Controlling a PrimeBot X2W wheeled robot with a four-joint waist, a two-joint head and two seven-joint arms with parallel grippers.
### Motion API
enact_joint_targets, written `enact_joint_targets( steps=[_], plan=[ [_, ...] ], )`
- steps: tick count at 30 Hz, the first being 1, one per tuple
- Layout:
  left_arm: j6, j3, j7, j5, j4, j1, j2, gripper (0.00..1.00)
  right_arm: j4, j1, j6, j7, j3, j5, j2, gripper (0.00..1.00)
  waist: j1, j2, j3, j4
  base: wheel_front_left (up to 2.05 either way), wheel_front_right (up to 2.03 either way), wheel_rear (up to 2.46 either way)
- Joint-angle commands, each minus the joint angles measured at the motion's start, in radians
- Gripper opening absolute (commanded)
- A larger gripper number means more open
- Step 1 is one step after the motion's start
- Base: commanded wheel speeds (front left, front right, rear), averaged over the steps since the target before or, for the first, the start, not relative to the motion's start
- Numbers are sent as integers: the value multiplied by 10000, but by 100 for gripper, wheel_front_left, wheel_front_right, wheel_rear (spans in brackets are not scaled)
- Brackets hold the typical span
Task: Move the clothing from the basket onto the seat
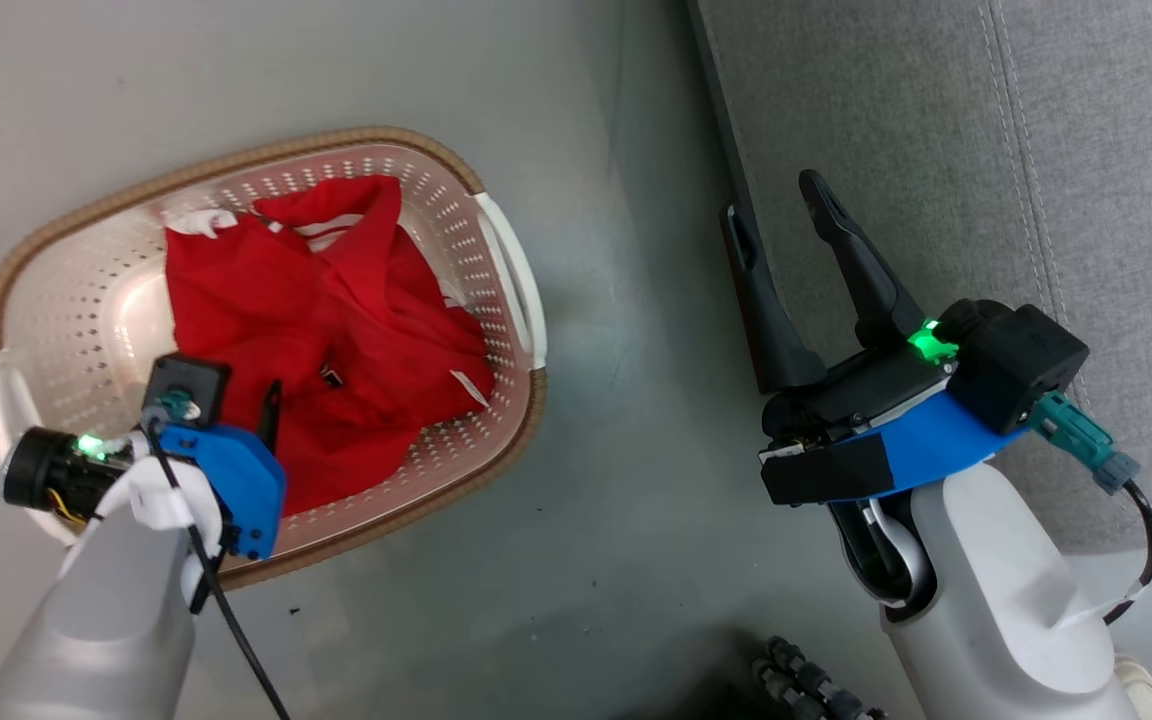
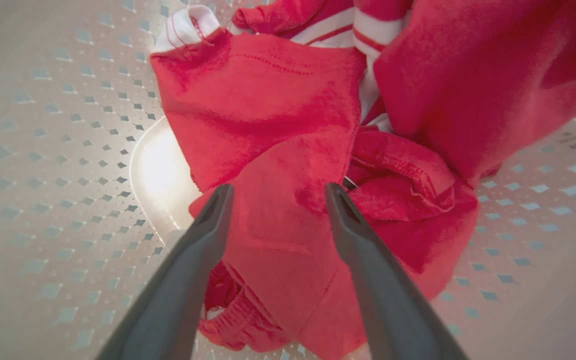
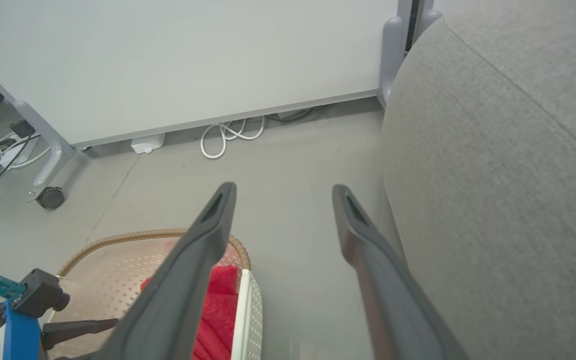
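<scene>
1. The clothing [image 1: 326, 330] is a crumpled red heap in the basket [image 1: 511, 270], directly under and ahead of your left pincer [image 2: 276, 192].
2. Your left pincer stands wide. Its two fingers straddle a red fold and grip nothing. You cannot tell whether the tips touch the fabric.
3. The heap has no clear long axis. Its white trim [image 2: 188, 22] lies beyond the fingertips, at the far end from the pincer.
4. Bare basket bottom shows on the outer side of the left finger.
5. The basket's long axis runs handle to handle, crosswise to your left pincer's fingers.
6. Your right pincer [image 1: 774, 198] is also wide and holds nothing. The seat [image 1: 936, 150] is just beside its right finger, and the basket is well off past its left finger.
</scene>
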Motion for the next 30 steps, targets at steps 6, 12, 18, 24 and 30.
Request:
enact_joint_targets(
  steps=[6, 12, 18, 24, 30],
  plan=[
    [-4, -18, 421, -175, 424, -629, 356, 100, -235, -4, 4, -53, 204, 322, -12, 100, -2, -1, 527, -389, 0, 0, 0],
    [431, -337, 999, 181, 822, -1016, 460, 100, -343, -24, 4, -54, 342, 544, -11, 100, -2, -1, 703, -539, 0, 0, 0],
    [716, -446, 1477, 126, 1217, -1157, 307, 100, -356, -62, 4, -55, 435, 720, -12, 100, -2, -1, 749, -582, 0, 0, 0],
    [828, -537, 1799, 108, 1503, -1303, 226, 0, -365, -107, 4, -55, 473, 832, -12, 100, -2, -1, 772, -583, 0, 0, 0],
    [717, -579, 1921, -3, 1662, -1467, 217, 0, -357, -158, 4, -55, 451, 853, -12, 100, -2, -1, 785, -579, 0, 0, 0]
  ],
)
